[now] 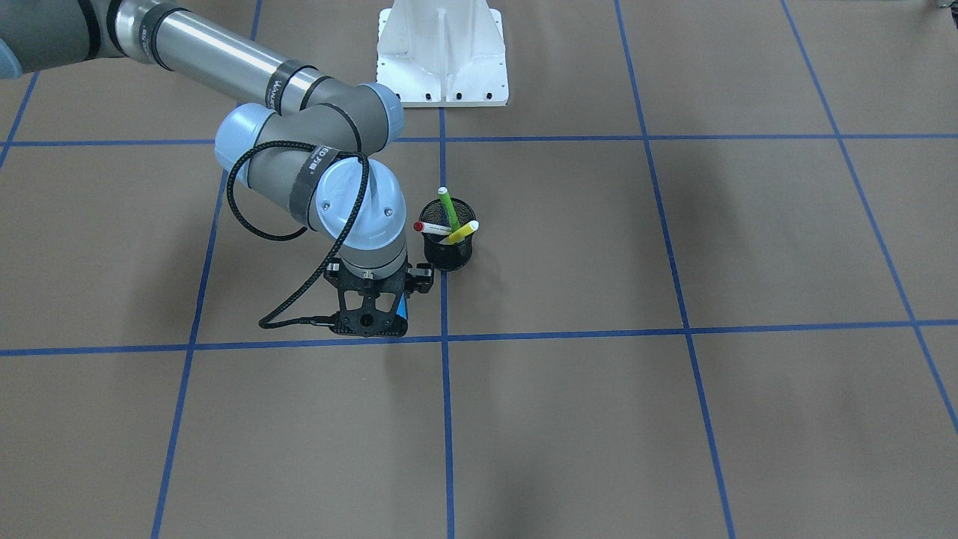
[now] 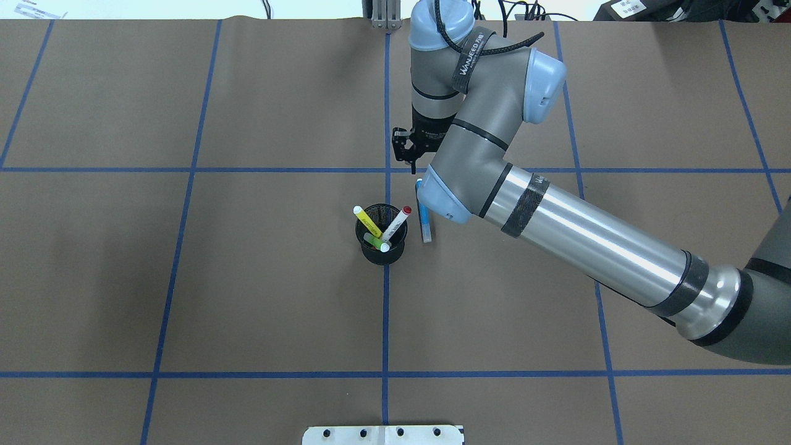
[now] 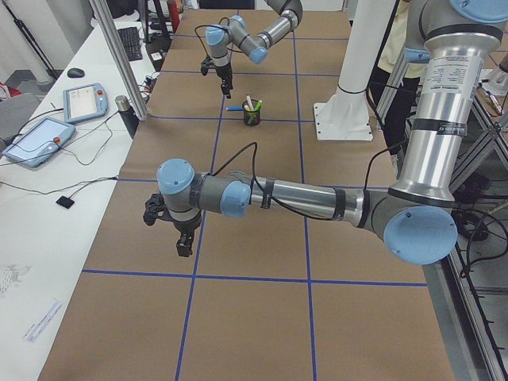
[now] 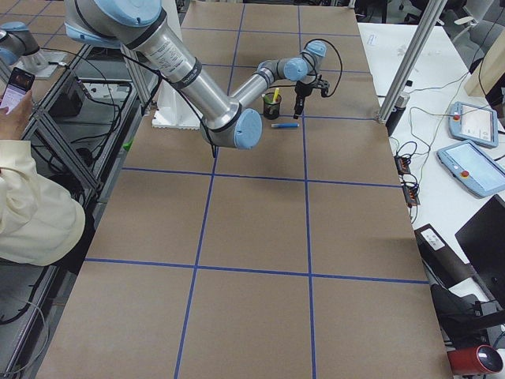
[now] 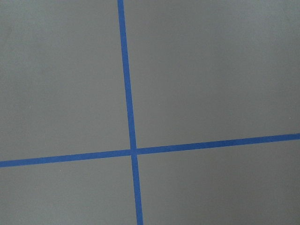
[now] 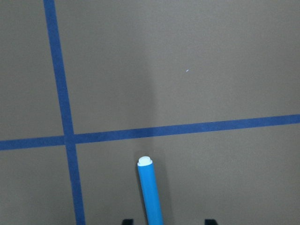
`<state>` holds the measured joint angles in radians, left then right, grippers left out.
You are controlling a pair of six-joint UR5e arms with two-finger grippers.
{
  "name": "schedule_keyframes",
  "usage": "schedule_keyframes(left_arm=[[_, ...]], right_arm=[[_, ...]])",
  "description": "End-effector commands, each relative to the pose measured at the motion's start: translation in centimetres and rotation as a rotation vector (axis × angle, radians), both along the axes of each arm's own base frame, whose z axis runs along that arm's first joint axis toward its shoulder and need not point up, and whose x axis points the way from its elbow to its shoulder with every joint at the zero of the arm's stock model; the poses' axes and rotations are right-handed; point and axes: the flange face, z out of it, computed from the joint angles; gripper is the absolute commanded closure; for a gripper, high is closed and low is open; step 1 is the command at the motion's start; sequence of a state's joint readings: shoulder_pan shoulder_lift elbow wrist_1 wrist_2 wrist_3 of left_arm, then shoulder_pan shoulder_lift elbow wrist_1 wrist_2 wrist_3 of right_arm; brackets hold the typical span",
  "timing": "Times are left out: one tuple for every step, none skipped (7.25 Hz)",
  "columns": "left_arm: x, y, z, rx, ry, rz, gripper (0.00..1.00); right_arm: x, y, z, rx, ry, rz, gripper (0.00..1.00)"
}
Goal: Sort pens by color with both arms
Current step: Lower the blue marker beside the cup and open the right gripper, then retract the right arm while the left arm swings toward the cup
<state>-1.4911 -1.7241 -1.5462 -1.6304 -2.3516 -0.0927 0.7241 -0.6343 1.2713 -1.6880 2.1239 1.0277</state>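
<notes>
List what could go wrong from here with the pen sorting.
1. The blue pen lies loose on the table beside the mesh cup. The open right gripper or its arm could nudge it, and it may roll.
2. The yellow pen, green pen and red-capped pen cross in the cup. Pulling one might drag another or tip the cup.

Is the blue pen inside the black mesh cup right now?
No, the blue pen lies flat on the table beside the black mesh cup, not in it.
</notes>
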Motion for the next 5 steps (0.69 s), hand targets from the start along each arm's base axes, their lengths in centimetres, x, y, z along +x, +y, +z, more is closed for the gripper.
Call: schedule_keyframes(left_arm=[[0.3, -1.6, -2.4, -0.005, 0.004, -0.017, 0.02], [0.6, -4.0, -5.7, -0.029, -0.031, -0.05, 0.02], [2.6, -5.3, -8.5, -0.055, -0.033, -0.066, 0.02], [5.7, -6.2, -11.9, -0.086, -0.026, -0.087, 0.02], [9.0, -6.5, -16.1, -0.109, -0.013, -0.109, 0.02]], right_arm=[[2.8, -1.1, 2.3, 0.018, -0.021, 0.018, 0.01], [6.6, -1.4, 5.8, 0.035, -0.021, 0.013, 0.01], [11.5, -2.1, 9.0, 0.064, -0.029, -0.012, 0.01], [15.2, -2.4, 11.9, 0.081, -0.03, -0.028, 0.01], [18.9, -2.6, 15.0, 0.108, -0.014, -0.048, 0.01]])
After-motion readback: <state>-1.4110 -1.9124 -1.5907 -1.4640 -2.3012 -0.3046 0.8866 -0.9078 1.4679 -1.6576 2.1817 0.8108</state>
